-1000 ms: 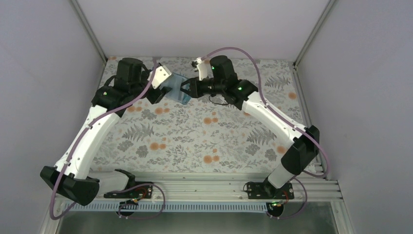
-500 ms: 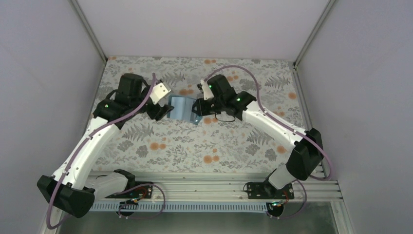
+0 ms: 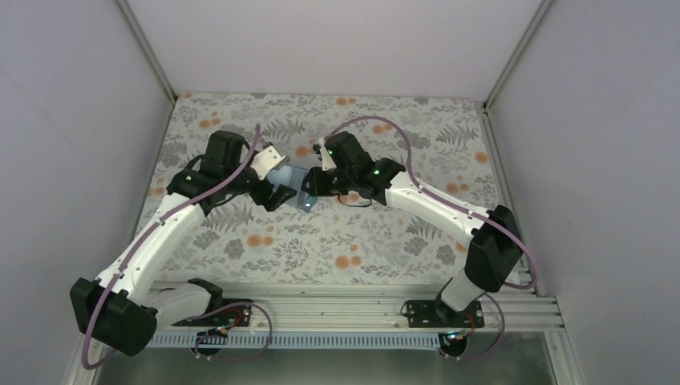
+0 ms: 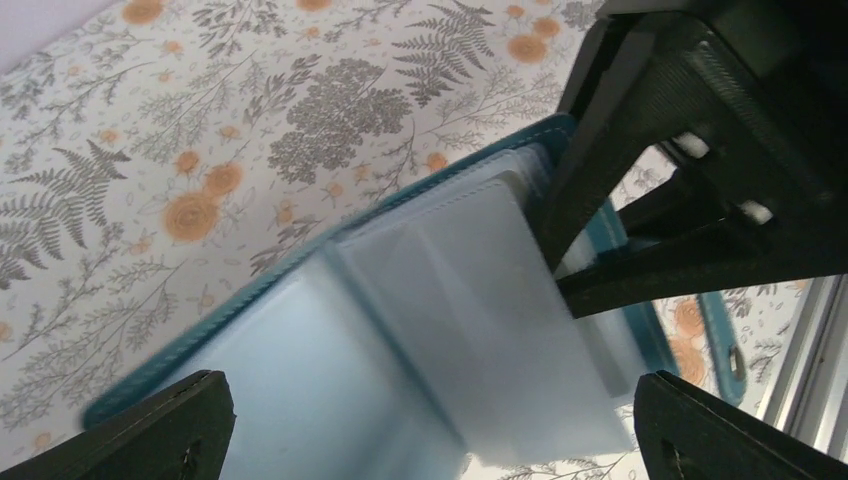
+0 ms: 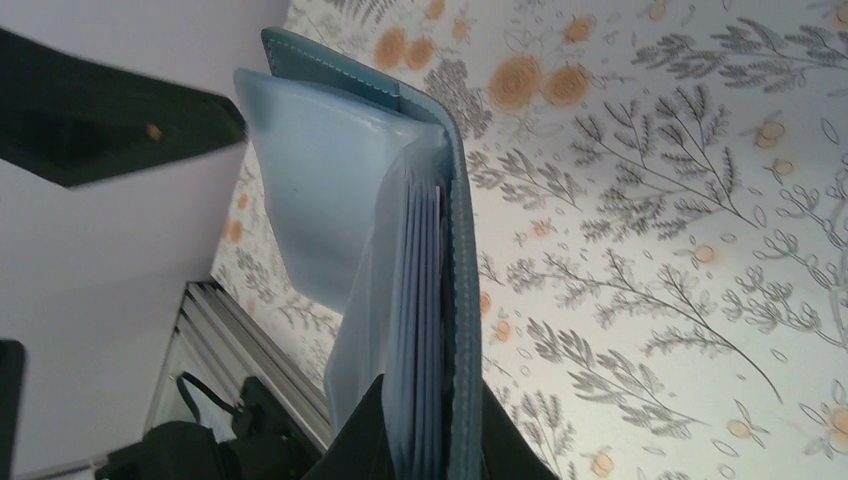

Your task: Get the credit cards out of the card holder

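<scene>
From here the tabletop (image 3: 417, 269) is covered by a pale cloth (image 3: 449, 136) printed with grey ferns and orange flowers.

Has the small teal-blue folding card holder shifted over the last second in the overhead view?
Yes. The card holder, held in the right gripper, has moved toward the near aluminium rail, away from the back wall.
</scene>
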